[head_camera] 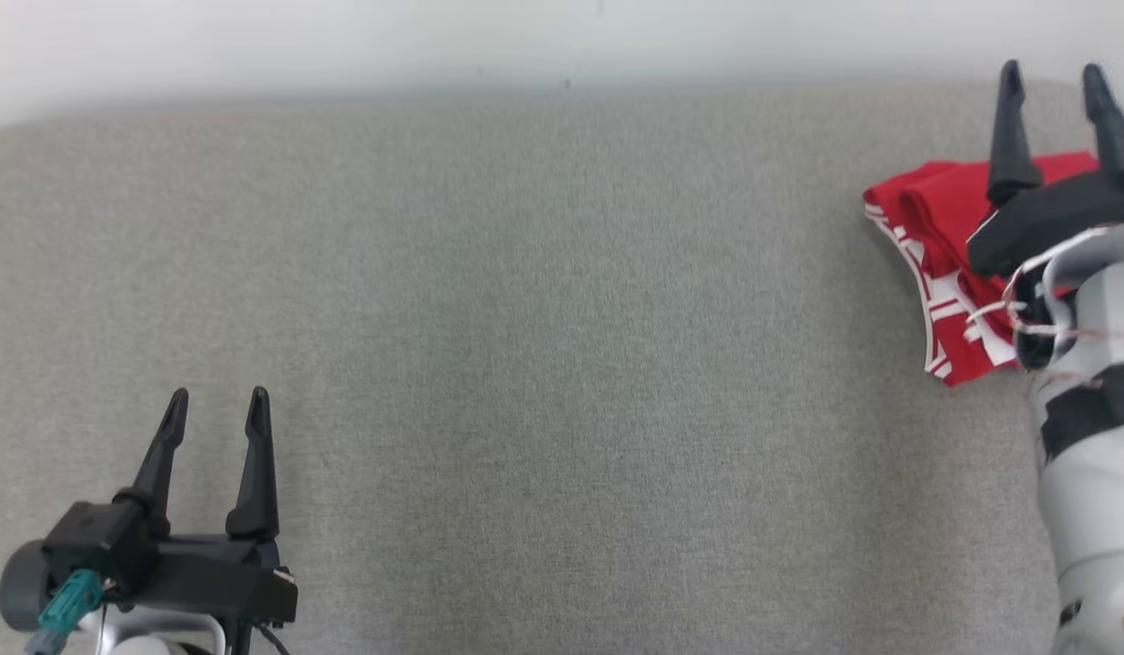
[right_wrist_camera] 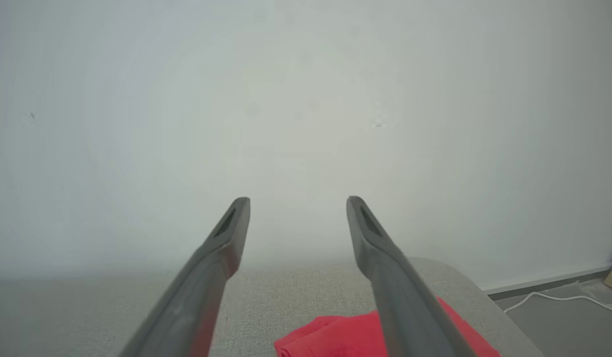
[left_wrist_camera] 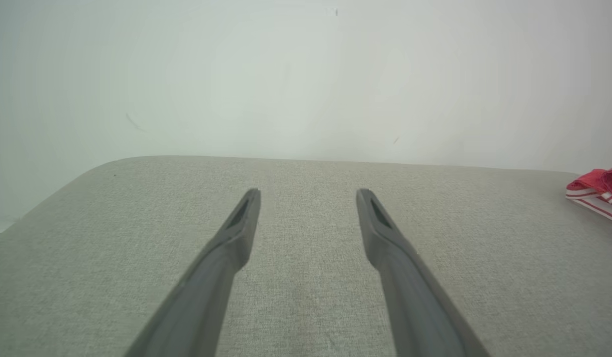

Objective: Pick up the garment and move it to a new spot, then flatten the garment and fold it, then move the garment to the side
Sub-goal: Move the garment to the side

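The red garment (head_camera: 930, 236) lies folded at the frame's right edge on the grey surface (head_camera: 525, 318). My right end effector (head_camera: 1053, 77) hangs over it, fingers spread, empty; I'd lift straight up so nothing snags. My left end effector (head_camera: 217, 405), also spread, sits lower left.

place: plain bare indoor room, maybe a test room | evidence: wide grey woven-fabric padded surface with rounded corners (head_camera: 562, 364) | behind it: bare white wall (left_wrist_camera: 286, 74) | beside it, lower: smooth grey floor (right_wrist_camera: 558, 332), thin white cable (right_wrist_camera: 553, 296)
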### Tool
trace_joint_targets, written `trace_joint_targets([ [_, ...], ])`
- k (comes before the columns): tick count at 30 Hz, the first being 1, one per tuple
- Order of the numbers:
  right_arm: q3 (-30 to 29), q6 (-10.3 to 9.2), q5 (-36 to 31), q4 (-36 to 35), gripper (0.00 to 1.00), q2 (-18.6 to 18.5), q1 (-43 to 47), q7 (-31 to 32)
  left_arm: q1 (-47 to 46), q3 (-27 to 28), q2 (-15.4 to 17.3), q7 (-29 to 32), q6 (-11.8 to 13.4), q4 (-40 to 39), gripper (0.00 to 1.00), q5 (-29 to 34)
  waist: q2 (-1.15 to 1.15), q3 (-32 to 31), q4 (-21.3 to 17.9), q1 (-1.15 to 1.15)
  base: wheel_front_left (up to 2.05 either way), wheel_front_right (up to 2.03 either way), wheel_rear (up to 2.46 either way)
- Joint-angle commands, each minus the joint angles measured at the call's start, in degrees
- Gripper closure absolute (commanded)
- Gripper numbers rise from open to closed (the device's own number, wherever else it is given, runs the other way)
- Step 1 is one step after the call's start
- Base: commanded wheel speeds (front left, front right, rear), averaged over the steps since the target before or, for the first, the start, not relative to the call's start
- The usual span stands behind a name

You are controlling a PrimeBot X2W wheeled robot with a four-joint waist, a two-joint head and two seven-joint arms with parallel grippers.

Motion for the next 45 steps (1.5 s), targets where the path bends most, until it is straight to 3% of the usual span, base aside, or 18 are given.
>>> trace_joint_targets([
  [1, 2.5, -0.09, 3.3, -2.5, 0.0, 0.1, 3.6, -0.2, 1.3, 0.3, -0.2, -0.3, 0.2, 0.2, 0.0, -0.8, 0.0, -3.0, 0.9, 0.01, 0.0, 0.0, 0.0],
  [12, 11.9, -0.08, 15.4, -12.8, 0.0, 0.9, 17.5, 0.6, 5.3, 1.4, -1.3, 0.4, 0.0, 1.1, 0.0, -4.0, 0.0, -8.9, 1.4, 0.01, 0.0, 0.0, 0.0],
  [20, 13.8, -0.08, 16.8, -19.1, 0.0, 2.4, 27.1, 3.3, 8.3, 2.3, -1.6, 2.7, 1.8, 1.1, 0.0, -5.8, 0.0, -12.2, 2.3, 0.01, 0.0, 0.0, 0.0],
  [28, 15.1, -0.08, 18.2, -24.9, 0.0, 3.0, 35.1, 6.7, 9.6, 2.6, -1.5, 3.1, 1.6, 1.8, 0.0, -7.4, 0.0, -13.3, 3.2, 0.01, 0.0, 0.0, 0.0],
  [40, 18.5, -0.08, 22.4, -27.8, 0.0, 3.1, 41.5, 8.3, 10.2, 0.5, -0.2, 1.9, -1.2, 3.6, 0.0, -6.7, 0.0, -13.5, 4.4, 0.01, 0.0, 0.0, 0.0],
  [45, 18.0, -0.08, 22.2, -27.1, 0.0, 3.0, 42.8, 7.7, 10.5, 0.1, 0.1, 1.4, -1.1, 4.2, 0.0, -6.3, 0.0, -13.2, 4.9, 0.01, 0.0, 0.0, 0.0],
])
